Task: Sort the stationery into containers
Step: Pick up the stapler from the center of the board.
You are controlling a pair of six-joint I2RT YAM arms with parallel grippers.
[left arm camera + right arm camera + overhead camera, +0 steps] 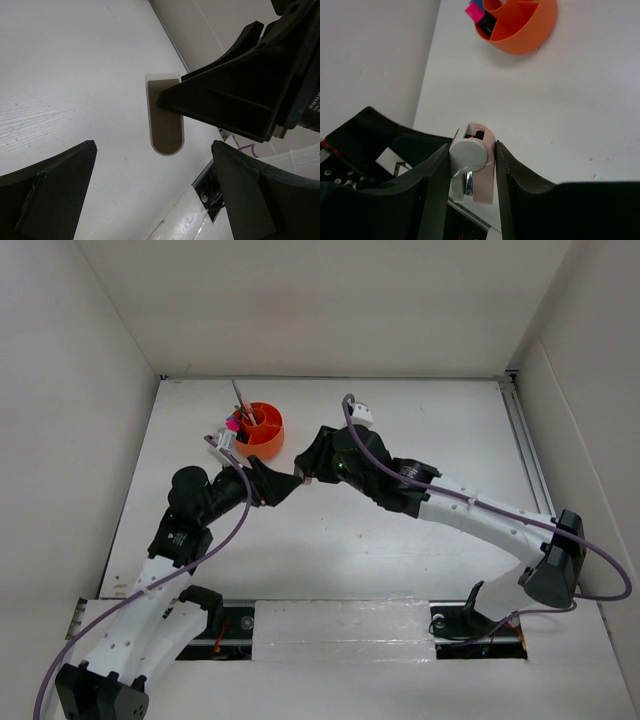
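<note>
Clamping a pale stapler in the right gripper.

Setting: robot lab test cell. Evidence: white table boxed on three sides by plain white panels; left arm and right arm bolted at near edge on metal plate; purple cables; orange tub.

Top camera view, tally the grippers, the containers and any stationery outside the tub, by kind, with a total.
Grippers: 2, left gripper open, right gripper closed
Containers: 1, the orange tub
Stationery outside the tub: 1, a pale piece in the right gripper
Total: 4
</note>
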